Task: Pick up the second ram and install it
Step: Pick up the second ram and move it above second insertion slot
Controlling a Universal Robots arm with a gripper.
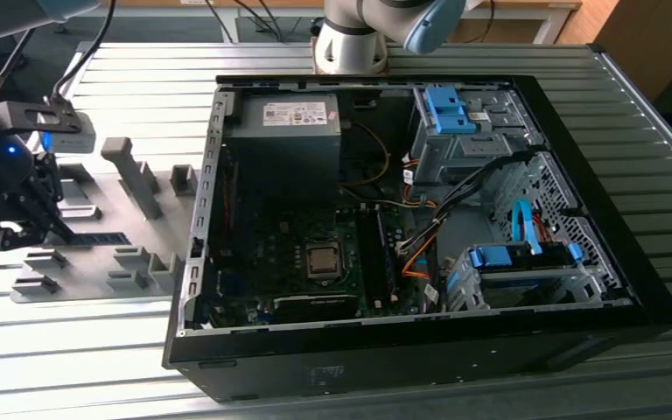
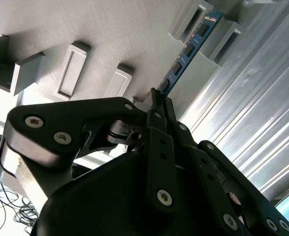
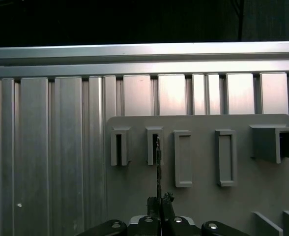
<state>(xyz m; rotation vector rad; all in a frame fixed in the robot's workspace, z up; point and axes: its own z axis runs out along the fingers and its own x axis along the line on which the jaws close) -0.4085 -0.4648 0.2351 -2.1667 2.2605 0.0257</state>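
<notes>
Gripper (image 2: 157,97): fingers pressed together, pinching second ram (image 2: 185,53) near its middle. Stick is held clear above slotted blocks (image 3: 183,158) on grey fixture plate (image 1: 94,194), at exterior view's left, beside open computer case (image 1: 430,372).

Risks, as we judge them:
- Mid-stick hold leaves both ends free, so stick may twist in pinch.
- Skewed push may jam far end against slot walls.

We count:
- one ram
- one gripper
- one case
- four slotted blocks in row in first wrist view
</notes>
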